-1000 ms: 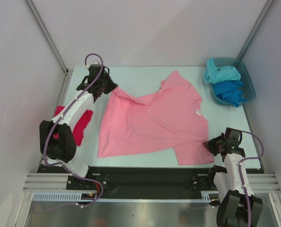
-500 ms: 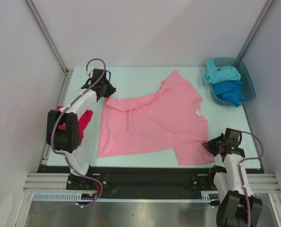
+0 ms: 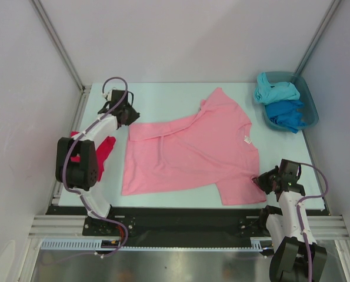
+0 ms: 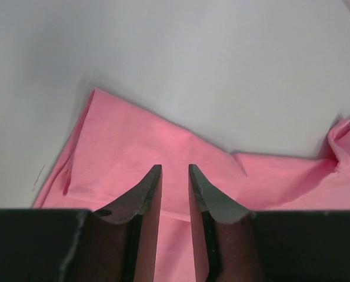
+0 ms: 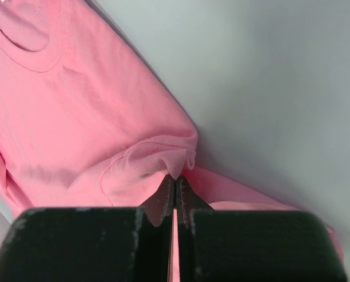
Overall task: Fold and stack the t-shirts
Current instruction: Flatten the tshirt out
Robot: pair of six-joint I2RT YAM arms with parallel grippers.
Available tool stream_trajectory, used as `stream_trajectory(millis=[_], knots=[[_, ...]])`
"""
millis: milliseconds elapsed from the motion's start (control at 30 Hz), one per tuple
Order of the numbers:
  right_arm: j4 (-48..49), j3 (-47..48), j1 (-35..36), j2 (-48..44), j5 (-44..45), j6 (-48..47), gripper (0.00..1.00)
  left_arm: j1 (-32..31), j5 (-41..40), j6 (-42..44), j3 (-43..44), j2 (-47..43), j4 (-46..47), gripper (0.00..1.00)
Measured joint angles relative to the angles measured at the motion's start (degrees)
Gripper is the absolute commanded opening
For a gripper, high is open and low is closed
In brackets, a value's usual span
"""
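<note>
A light pink t-shirt (image 3: pixel 186 154) lies spread on the table, its white neck tag (image 3: pixel 246 139) at the right. My left gripper (image 3: pixel 129 115) hovers at the shirt's far left corner. In the left wrist view the left gripper (image 4: pixel 175 168) has its jaws a little apart over the pink cloth (image 4: pixel 133 147), holding nothing. My right gripper (image 3: pixel 263 181) is shut on a bunched edge of the pink shirt (image 5: pixel 104 117) at its near right; the right wrist view shows the right gripper (image 5: pixel 175 178) pinching the cloth. A crimson-magenta shirt (image 3: pixel 102 154) lies at the left.
A teal plastic tub (image 3: pixel 309 101) at the far right corner holds a turquoise shirt (image 3: pixel 276 91) and a blue shirt (image 3: pixel 286 113). Grey walls stand on the left, the right and at the back. A black rail (image 3: pixel 180 214) runs along the near edge.
The shirt's far left corner, held up by my left gripper a second ago, now lies flat. The left gripper has let it go and drawn slightly left. The right arm has not moved.
</note>
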Motion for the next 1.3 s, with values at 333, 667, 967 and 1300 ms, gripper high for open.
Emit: stream_trajectory(millis=[333,667,967,1300], knots=[[0.0,0.0,0.0,0.0,-0.4,0.0,0.00,-1.1,-2.2,0.2,-11.4,-1.6,-0.2,0.32],[0.0,0.0,0.0,0.0,-0.4,0.0,0.00,-0.4,-5.7,3.1,-12.2,-1.9,-0.5,0.32],[0.0,0.0,0.0,0.0,-0.4,0.0,0.00,1.1,-7.1,5.2,-12.2,-1.9,-0.8,0.31],[0.0,0.0,-0.2,0.0,-0.4,0.0,0.00,1.2,-7.1,5.6,-13.5,-1.9,-0.5,0.31]])
